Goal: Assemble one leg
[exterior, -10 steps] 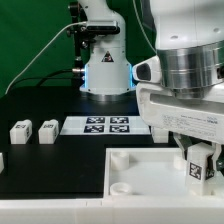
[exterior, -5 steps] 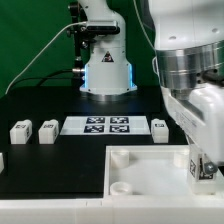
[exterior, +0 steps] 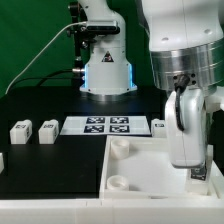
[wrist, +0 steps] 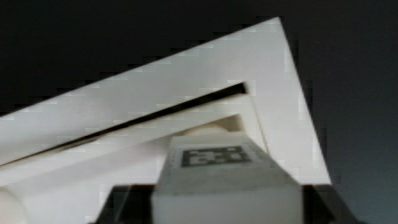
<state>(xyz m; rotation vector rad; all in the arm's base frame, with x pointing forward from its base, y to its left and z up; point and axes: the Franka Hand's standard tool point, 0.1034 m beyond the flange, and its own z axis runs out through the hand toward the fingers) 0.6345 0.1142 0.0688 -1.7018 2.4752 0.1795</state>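
one leg (wrist: 217, 160) pinched in the gripper (wrist: 217, 200), over the tray (exterior: 135, 160) near its 3 o'clock edge. probably in the socket; a tilted leg could jam there.

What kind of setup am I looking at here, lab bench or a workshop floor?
Most likely a robotics lab bench: a black table carries the marker board of fiducial tags, tagged white furniture parts including a large tray, and a green backdrop behind.
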